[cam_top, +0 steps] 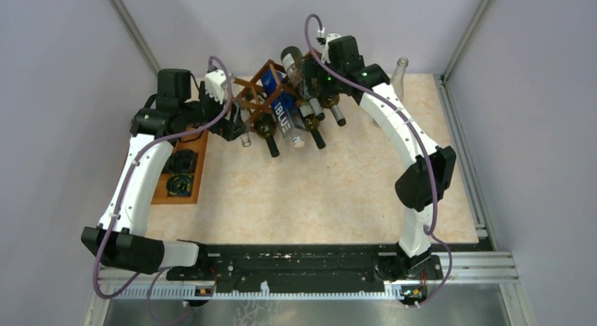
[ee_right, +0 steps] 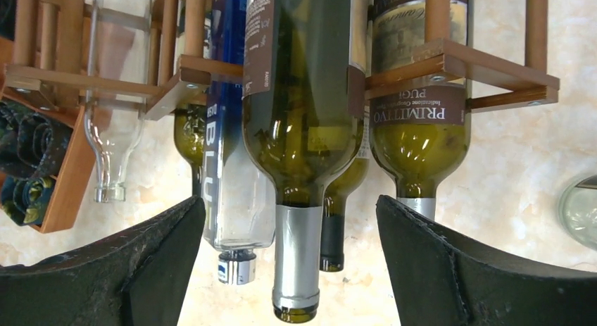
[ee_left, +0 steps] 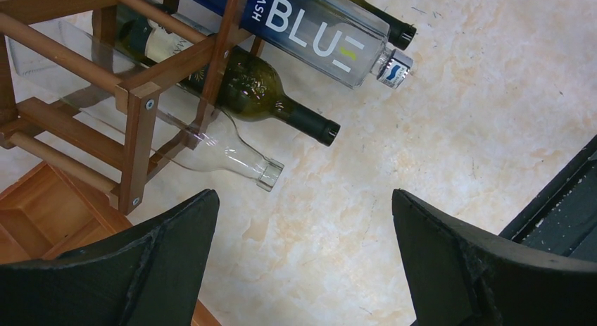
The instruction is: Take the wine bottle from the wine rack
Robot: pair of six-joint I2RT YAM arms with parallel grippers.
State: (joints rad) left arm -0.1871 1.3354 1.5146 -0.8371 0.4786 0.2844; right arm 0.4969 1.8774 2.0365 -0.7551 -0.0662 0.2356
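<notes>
The reddish-brown wine rack (cam_top: 259, 92) stands at the back of the table and holds several bottles with their necks pointing forward. My right gripper (cam_top: 310, 81) is above the rack's right side. In the right wrist view it is open (ee_right: 290, 199), its fingers (ee_right: 436, 262) on either side of, and apart from, the silver-foiled neck of a green wine bottle (ee_right: 304, 93). My left gripper (cam_top: 236, 127) is at the rack's left front, open and empty (ee_left: 303, 196) over the table. A clear bottle (ee_left: 229, 155), a green bottle (ee_left: 264, 97) and a blue bottle (ee_left: 317, 34) lie ahead of it.
A flat orange-brown tray (cam_top: 200, 160) with dark rolled items lies left of the rack, under the left arm. A clear bottle (cam_top: 400, 71) stands upright at the back right. Another green bottle labelled PRIMITIVO (ee_right: 421, 129) lies right of the foiled one.
</notes>
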